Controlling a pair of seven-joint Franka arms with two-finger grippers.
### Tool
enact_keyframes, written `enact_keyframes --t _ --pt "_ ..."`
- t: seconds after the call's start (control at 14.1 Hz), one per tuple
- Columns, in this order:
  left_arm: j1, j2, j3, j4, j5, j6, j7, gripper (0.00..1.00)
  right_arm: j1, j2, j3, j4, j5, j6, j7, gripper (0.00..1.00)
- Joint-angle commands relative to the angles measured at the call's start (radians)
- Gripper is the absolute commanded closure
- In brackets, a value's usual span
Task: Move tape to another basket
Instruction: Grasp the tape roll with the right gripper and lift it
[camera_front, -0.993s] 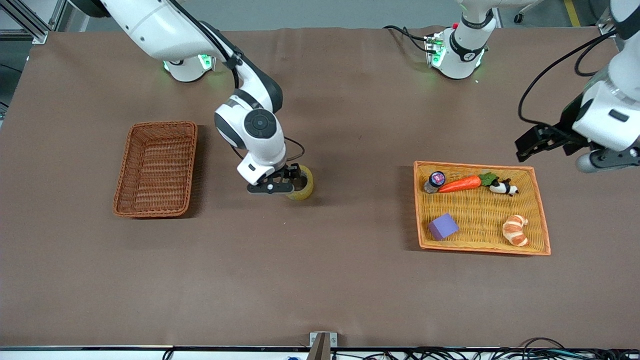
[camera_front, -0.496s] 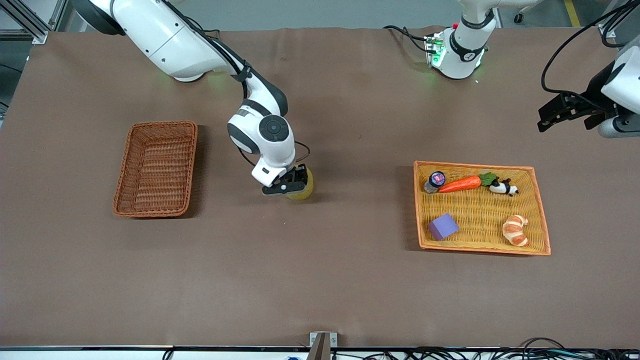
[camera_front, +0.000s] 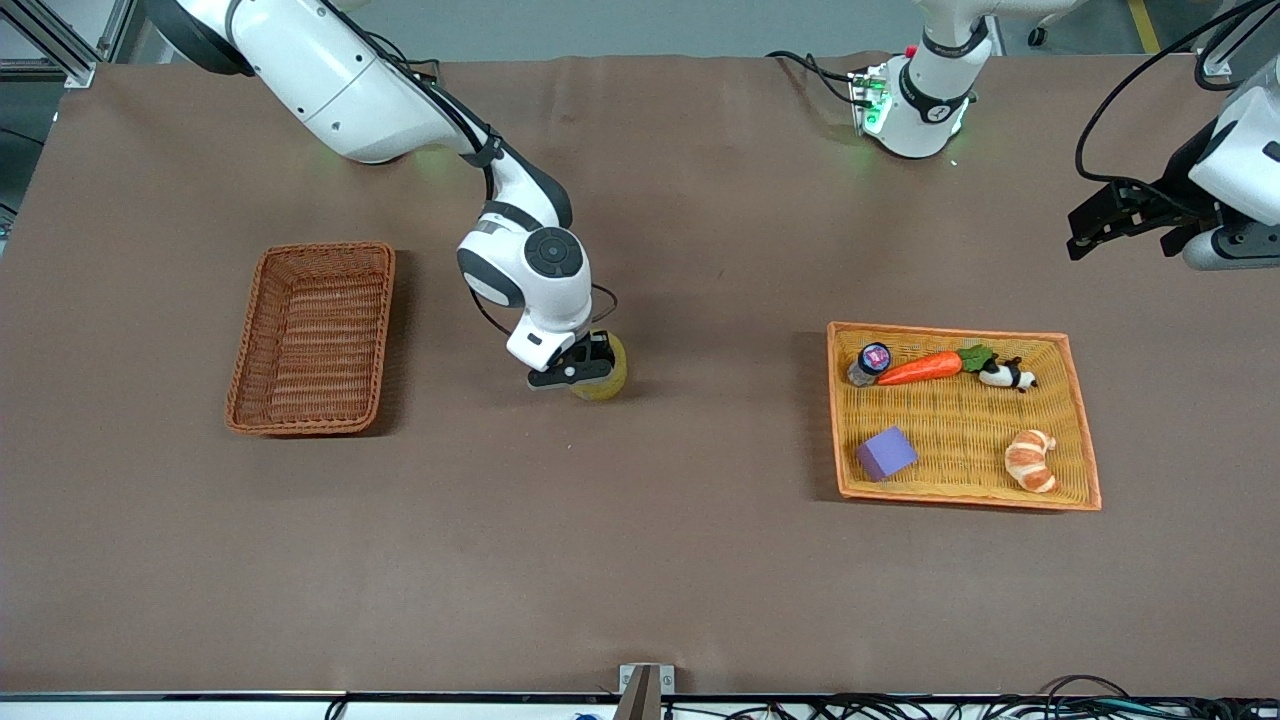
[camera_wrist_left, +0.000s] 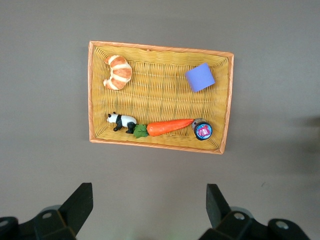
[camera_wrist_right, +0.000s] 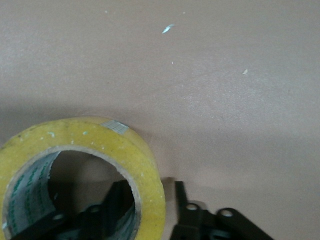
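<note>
The tape (camera_front: 604, 368) stands on the bare cloth near the middle of the table (camera_front: 640, 560), between the two baskets. My right gripper (camera_front: 580, 364) is down on it: in the right wrist view one finger (camera_wrist_right: 112, 207) sits inside the tape's (camera_wrist_right: 80, 170) core and the other just outside its wall, so the wall lies between them. They are close on either side of it, but I cannot tell whether they are pressing on it yet.

The basket (camera_front: 312, 338) lies toward the right arm's end of the table, well apart from the tape, with open brown cloth between them and nothing inside it. The strip of table nearer the front camera is open along the whole front edge.

Toward the left arm's end lies the tray (camera_front: 962, 416), holding a carrot (camera_front: 922, 368), a panda (camera_front: 1006, 375), a croissant (camera_front: 1031, 460), a purple block (camera_front: 886, 452) and a small jar (camera_front: 871, 361). The jar's lid has a pink label, but its writing is too small to read.

My left gripper (camera_front: 1112, 222) waits in the air over the table's edge at that end, above the tray, its fingers (camera_wrist_left: 77, 207) spread wide and holding nothing.

Printing shows inside the tape's core, unreadable.
</note>
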Motion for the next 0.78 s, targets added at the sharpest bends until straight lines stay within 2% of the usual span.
enact_keyframes --t 0.0,0.14,0.21,0.28,0.35,0.43,0.5,0.57,0.71 --pt "-0.006 -0.023 -0.005 -0.009 -0.001 -0.011 0.008 0.0 0.002 -0.005 0.004 0.003 -0.034 -0.002 0.09 1.0" --pt "-0.004 -0.026 -0.013 -0.01 -0.001 -0.03 -0.007 0.0 -0.022 -0.017 0.016 0.027 -0.02 -0.02 0.09 1.0" --pt "-0.006 -0.037 -0.015 -0.015 -0.001 -0.03 -0.01 0.0 -0.082 -0.038 0.069 0.031 0.001 -0.057 0.09 1.0" --pt "0.002 -0.039 -0.022 -0.019 -0.001 -0.03 -0.008 0.0 -0.19 -0.083 0.176 0.037 0.046 -0.115 0.084 1.0" --pt "0.004 -0.042 -0.022 -0.025 -0.001 -0.03 -0.007 0.0 -0.288 -0.129 0.264 0.034 0.054 -0.199 0.074 1.0" --pt "0.005 -0.042 -0.022 -0.025 -0.001 -0.03 -0.007 0.0 -0.33 -0.175 0.297 0.035 0.061 -0.303 0.043 1.0" --pt "0.005 -0.042 -0.022 -0.025 -0.001 -0.03 -0.01 0.0 -0.344 -0.246 0.289 0.035 0.093 -0.395 -0.021 1.0" --pt "0.004 -0.042 -0.022 -0.025 -0.001 -0.03 -0.01 0.0 -0.355 -0.319 0.248 0.026 0.144 -0.439 -0.101 1.0" --pt "0.005 -0.045 -0.022 -0.027 -0.001 -0.033 -0.008 0.0 -0.348 -0.457 0.094 -0.021 0.266 -0.455 -0.321 1.0"
